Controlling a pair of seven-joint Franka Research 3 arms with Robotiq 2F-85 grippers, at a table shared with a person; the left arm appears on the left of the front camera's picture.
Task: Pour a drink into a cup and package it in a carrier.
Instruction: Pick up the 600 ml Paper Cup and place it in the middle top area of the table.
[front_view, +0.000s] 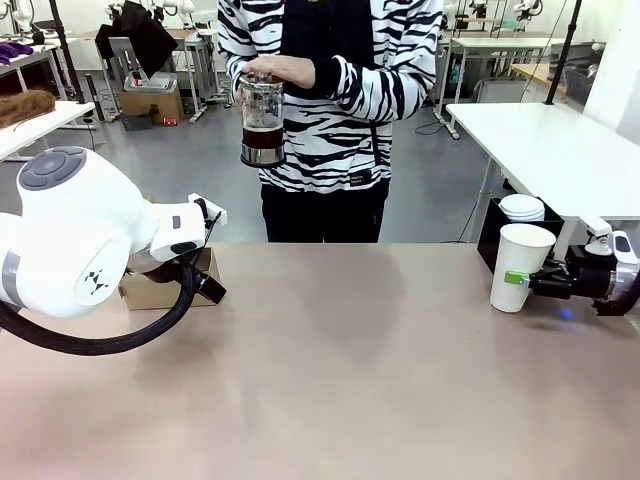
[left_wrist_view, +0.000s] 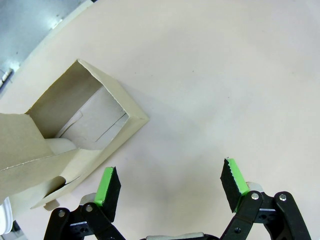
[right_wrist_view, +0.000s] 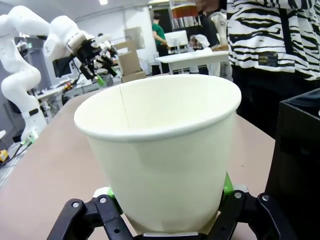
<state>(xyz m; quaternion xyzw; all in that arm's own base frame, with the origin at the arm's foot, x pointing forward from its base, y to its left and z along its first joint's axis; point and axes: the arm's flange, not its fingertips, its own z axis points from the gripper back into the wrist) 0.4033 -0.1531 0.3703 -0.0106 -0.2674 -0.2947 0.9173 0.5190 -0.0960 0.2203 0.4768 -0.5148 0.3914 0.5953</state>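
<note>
A person across the table holds a glass jug (front_view: 262, 120) with the dark drink (front_view: 262, 137) low inside it, both hands on it at chest height. The white paper cup (front_view: 520, 265) stands lidless and upright near the table's right edge. My right gripper (front_view: 520, 278) comes in from the right and is shut on the cup's lower part; in the right wrist view its green pads (right_wrist_view: 227, 184) press the cup (right_wrist_view: 160, 145) from both sides. My left gripper (left_wrist_view: 170, 182) hangs open over bare table, just right of the brown cardboard carrier (left_wrist_view: 75, 130). In the front view my left arm (front_view: 90, 240) partly hides the carrier (front_view: 160, 291).
A black box (front_view: 495, 232) holding stacked white lids (front_view: 521, 207) stands just behind the cup at the right edge; it also rises close to the cup's right side in the right wrist view (right_wrist_view: 297, 150). The tan table (front_view: 340, 370) stretches between the arms.
</note>
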